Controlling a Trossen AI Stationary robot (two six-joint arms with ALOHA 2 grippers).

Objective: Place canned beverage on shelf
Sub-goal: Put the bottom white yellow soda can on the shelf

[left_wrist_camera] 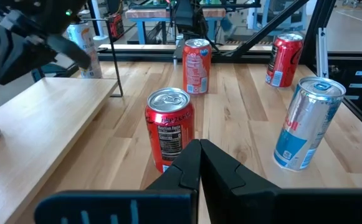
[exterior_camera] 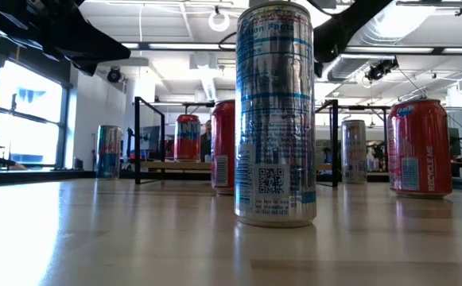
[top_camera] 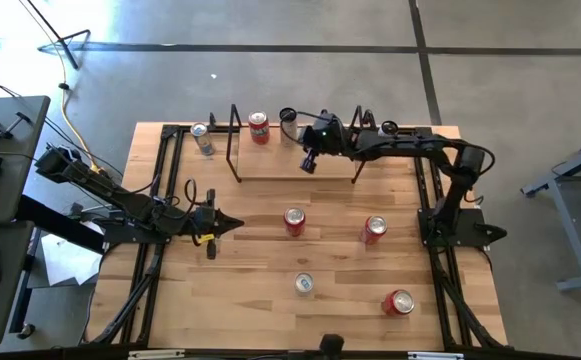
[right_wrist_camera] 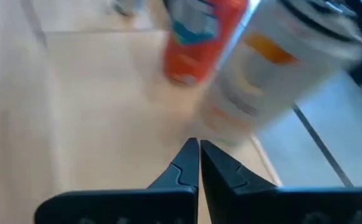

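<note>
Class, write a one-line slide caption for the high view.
Right gripper shut above the shelf; left gripper shut.

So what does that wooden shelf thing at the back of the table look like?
The low light-wood shelf board lies flat at the far edge of the table, between the two arms. A thin black wire frame stands upright at each end. A red drink can stands on its back left part, and a pale can stands to the right of it. The right gripper hangs over the board with its jaws shut. A silver can stands just outside the left frame, on the table.
</note>
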